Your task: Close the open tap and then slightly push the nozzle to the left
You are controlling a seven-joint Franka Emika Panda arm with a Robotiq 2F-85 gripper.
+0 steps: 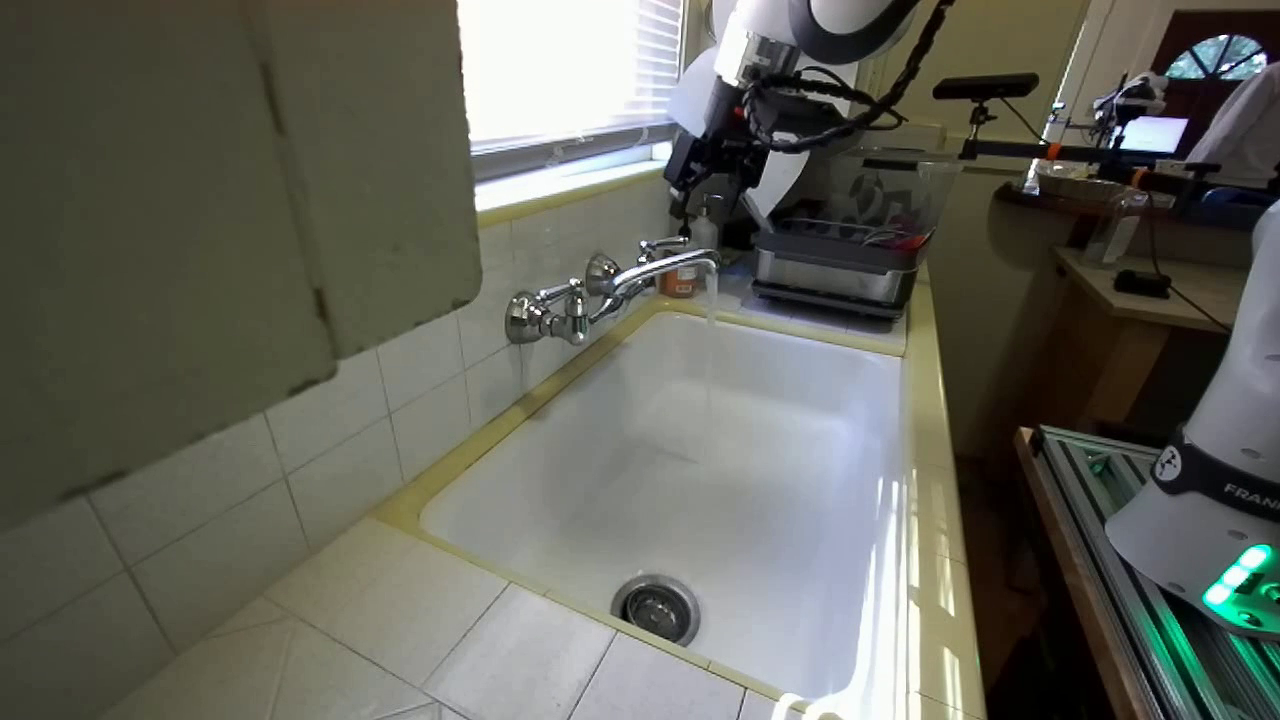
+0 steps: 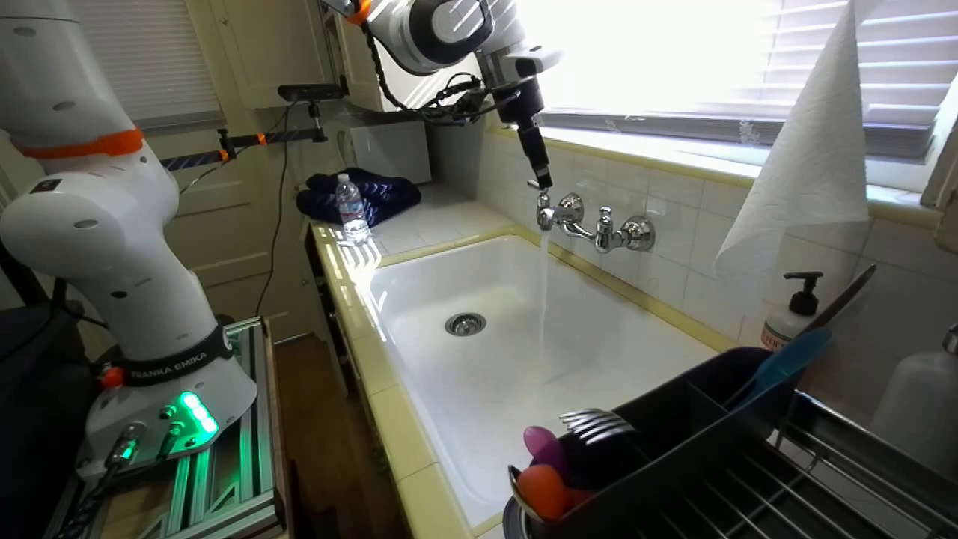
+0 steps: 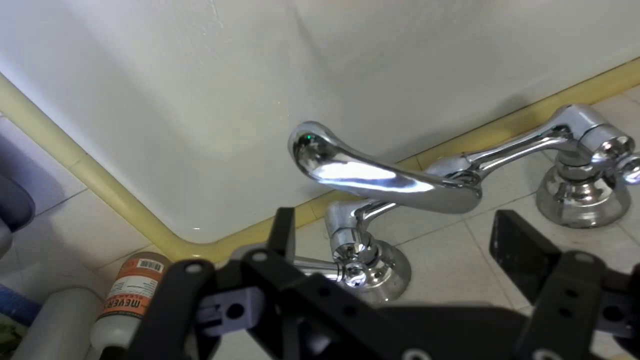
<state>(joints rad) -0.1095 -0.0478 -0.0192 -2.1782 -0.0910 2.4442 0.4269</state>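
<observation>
The chrome tap (image 1: 575, 315) is fixed to the tiled wall above the white sink and shows in both exterior views (image 2: 610, 238). Its curved nozzle (image 1: 665, 268) reaches over the basin, and water runs from its tip (image 2: 545, 218). In the wrist view the nozzle (image 3: 380, 177) lies just ahead of the fingers. My gripper (image 3: 395, 217) is open with nothing between its fingertips. It hangs above the tap, as an exterior view shows (image 1: 708, 198). One finger partly covers a handle lever (image 3: 320, 267); I cannot tell whether they touch. Another handle (image 3: 631, 167) is at the right.
The sink (image 1: 800, 400) has a yellow rim. A soap bottle (image 3: 131, 295) stands near the tap, also in an exterior view (image 1: 680, 280). A dish rack (image 2: 718, 457) with utensils stands at one end. A water bottle (image 2: 352, 209) and paper towel (image 2: 801, 165) are nearby.
</observation>
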